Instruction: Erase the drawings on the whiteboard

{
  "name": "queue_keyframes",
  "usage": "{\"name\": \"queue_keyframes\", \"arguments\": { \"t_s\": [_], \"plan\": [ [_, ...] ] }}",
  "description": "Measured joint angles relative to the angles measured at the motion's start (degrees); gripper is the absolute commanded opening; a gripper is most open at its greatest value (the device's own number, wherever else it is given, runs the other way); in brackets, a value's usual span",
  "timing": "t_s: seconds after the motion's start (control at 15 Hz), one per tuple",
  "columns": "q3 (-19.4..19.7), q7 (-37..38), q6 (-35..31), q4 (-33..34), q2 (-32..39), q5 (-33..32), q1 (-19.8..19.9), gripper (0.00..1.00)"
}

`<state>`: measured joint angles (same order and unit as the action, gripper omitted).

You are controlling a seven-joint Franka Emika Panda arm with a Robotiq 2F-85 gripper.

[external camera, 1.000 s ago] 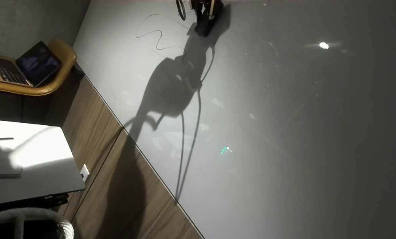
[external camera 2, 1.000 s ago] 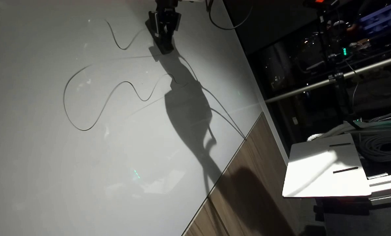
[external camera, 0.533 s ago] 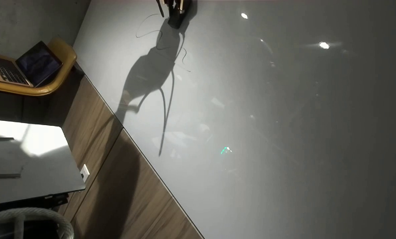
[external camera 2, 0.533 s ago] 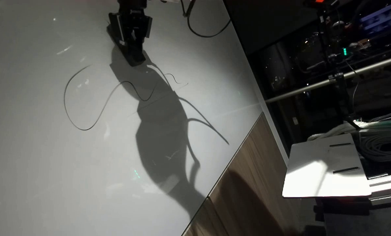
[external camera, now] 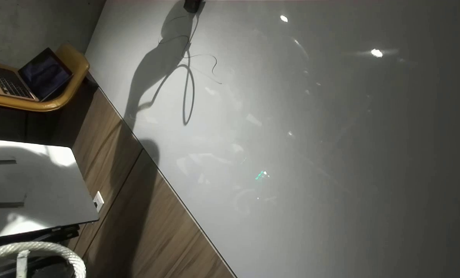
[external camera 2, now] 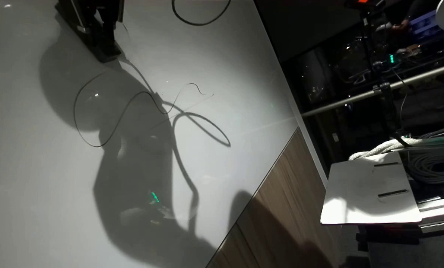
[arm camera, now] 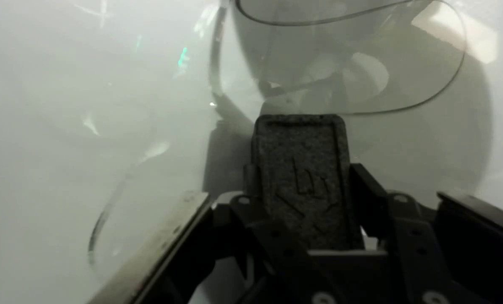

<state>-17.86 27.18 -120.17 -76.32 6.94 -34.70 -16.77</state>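
With our gripper (arm camera: 304, 179) clamping the eraser (arm camera: 300, 147), we are sweeping toward the board (external camera: 311, 154) edge by the chair (external camera: 77, 63); one line (external camera 2: 126, 29) is shrinking, the curve (external camera 2: 144, 92) waiting.

Your whiteboard (external camera: 349, 135): pale grey, darkening toward the right in an exterior view. Drawings (external camera 2: 143, 92) on it: thin dark lines. Your gripper (arm camera: 304, 185): mostly black. Block (arm camera: 300, 143): charcoal, speckled, black strokes. Wood strip (external camera: 176, 224): brown, streaked grain. Also, at left in an exterior view, you have a mustard-yellow chair (external camera: 75, 61); a glint (external camera 2: 155, 197), bright green.

Both exterior views share the whiteboard (external camera: 349, 224), the wrist view nearest.
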Motion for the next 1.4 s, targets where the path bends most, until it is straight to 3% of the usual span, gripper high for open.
{"name": "queue_keyframes", "arguments": {
  "t_s": [0.2,0.4,0.87,1.4],
  "plan": [
    [2.11,-2.45,4.07,2.3,-1.79,0.45,1.34,0.29],
    [4.95,-4.02,4.84,-0.6,-5.82,2.62,5.01,0.29],
    [12.54,-7.81,-0.65,-15.85,-12.44,10.02,11.57,0.29],
    [15.87,-7.82,-10.91,-32.13,-10.58,12.31,16.11,0.29]
  ]
}}
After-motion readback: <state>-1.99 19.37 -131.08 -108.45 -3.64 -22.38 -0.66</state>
